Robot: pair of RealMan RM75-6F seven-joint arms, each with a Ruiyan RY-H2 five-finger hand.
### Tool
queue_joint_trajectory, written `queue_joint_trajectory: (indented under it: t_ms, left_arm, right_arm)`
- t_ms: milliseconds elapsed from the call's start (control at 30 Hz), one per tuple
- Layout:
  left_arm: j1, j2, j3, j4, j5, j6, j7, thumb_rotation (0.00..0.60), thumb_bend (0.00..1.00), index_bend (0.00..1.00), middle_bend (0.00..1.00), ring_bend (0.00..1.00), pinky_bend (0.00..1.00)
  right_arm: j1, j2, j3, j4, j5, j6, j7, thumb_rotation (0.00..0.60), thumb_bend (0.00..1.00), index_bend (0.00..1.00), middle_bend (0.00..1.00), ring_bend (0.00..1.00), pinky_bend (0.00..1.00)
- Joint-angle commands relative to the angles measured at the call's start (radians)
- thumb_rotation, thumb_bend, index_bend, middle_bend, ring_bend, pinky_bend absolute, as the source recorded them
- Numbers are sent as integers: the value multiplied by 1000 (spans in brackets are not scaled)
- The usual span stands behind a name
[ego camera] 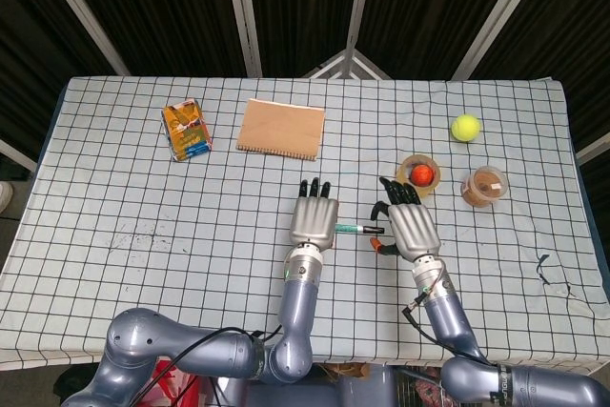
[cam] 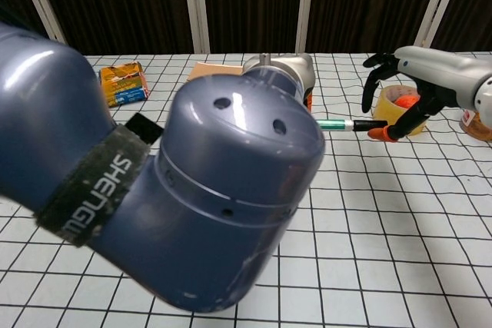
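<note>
A checked cloth covers the surface (ego camera: 143,235), dark slats behind. Nearest, the left hand (ego camera: 313,218) holds a green pen (ego camera: 353,228) out sideways; the right hand (ego camera: 410,226) is open around its dark tip — fingers (cam: 374,82) curled over. Beyond sit a tape roll (ego camera: 419,174), notebook (ego camera: 281,127), yellow ball (ego camera: 465,128).
</note>
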Motion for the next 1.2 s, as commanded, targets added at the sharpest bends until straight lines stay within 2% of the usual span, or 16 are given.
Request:
queue_joint_trajectory:
  t_ms: [33, 400, 867, 1200]
  left_arm:
    - [1, 0, 2, -5, 6, -3, -9, 600, 535, 580, 105, 0, 0]
    - [12, 7, 14, -14, 3, 1, -12, 600, 535, 580, 105, 0, 0]
    - [17, 10, 21, -14, 8, -5, -23, 600, 535, 580, 105, 0, 0]
    - [18, 10, 25, -10, 10, -9, -27, 600, 535, 580, 106, 0, 0]
  right_arm:
    - [5, -6, -1, 7, 6, -2, 3, 600, 297, 494, 49, 6, 0]
    - [16, -17, -6, 34, 14, -4, 21, 600, 328, 540, 49, 14, 0]
    - [21, -17, -17, 42, 23, -11, 39, 600, 342, 547, 49, 14, 0]
    - [24, -18, -22, 52, 21, -13, 53, 600, 378, 629, 49, 31, 0]
